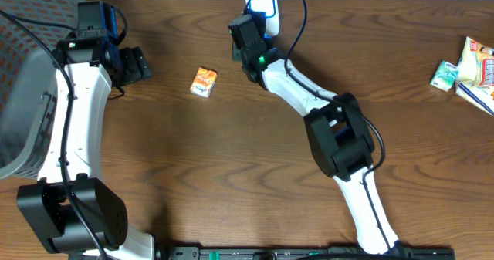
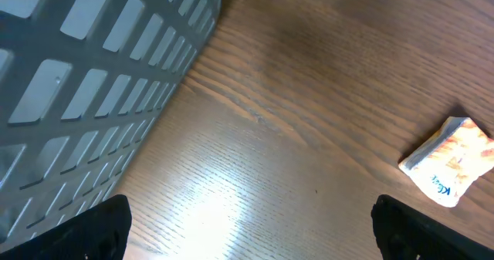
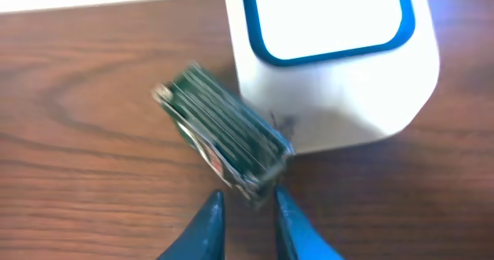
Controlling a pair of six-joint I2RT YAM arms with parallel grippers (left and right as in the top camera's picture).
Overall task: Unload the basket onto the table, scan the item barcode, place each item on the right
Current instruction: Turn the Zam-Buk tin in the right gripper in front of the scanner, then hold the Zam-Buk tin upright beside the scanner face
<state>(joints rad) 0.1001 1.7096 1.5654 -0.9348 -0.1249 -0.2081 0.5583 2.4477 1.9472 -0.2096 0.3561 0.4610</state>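
Note:
A white scanner (image 3: 332, 82) with a blue-rimmed window stands at the table's far edge (image 1: 262, 1). A green foil packet (image 3: 224, 133), blurred, lies just left of its base. My right gripper (image 3: 247, 198) has its blue fingertips nearly together, opening, with the packet loose just beyond them. An orange snack packet (image 1: 204, 82) lies on the table to the left, also at the right edge of the left wrist view (image 2: 450, 161). My left gripper (image 2: 251, 237) hangs wide open over bare wood near it (image 1: 139, 63), holding nothing.
A grey slotted basket (image 1: 19, 75) fills the far left, close beside the left arm (image 2: 93, 67). A green-white packet (image 1: 445, 75) and a yellow-white packet (image 1: 478, 67) lie at the right edge. The right arm stretches diagonally across the table's middle.

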